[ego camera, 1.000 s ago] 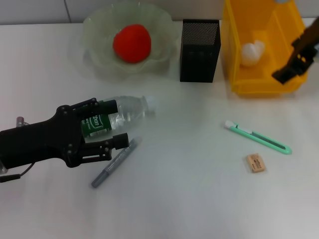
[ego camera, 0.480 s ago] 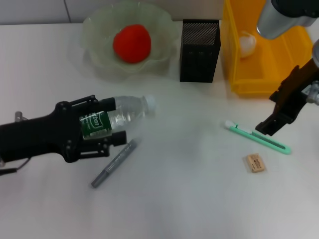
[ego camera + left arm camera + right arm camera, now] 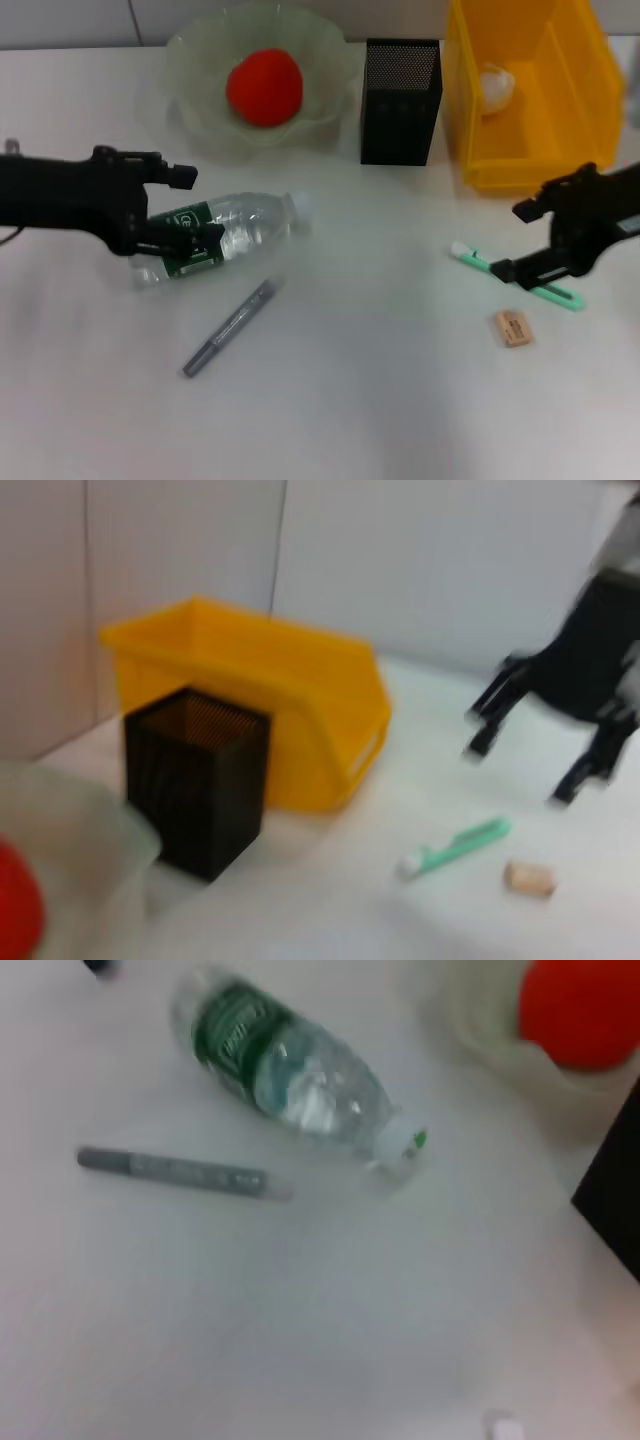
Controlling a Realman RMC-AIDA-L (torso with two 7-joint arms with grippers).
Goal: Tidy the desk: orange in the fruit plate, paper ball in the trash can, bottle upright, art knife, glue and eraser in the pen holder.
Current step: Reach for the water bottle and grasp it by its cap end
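Now bottle [image 3: 222, 228] lying on the table below left gripper [image 3: 188, 205] fingers, unlifted

Head camera looks steeply down over the whole surface [image 3: 400, 400]. Left wrist view sits low, facing the pen holder [image 3: 197, 780]. Right wrist view looks across at the bottle [image 3: 290, 1075] from the right; both show in the head view.

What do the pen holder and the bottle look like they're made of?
Pen holder: likely black metal mesh, matte; a fine perforated pattern shows on its walls. Bottle: clear thin plastic, glossy, with a ribbed see-through body, a green label and a white cap.
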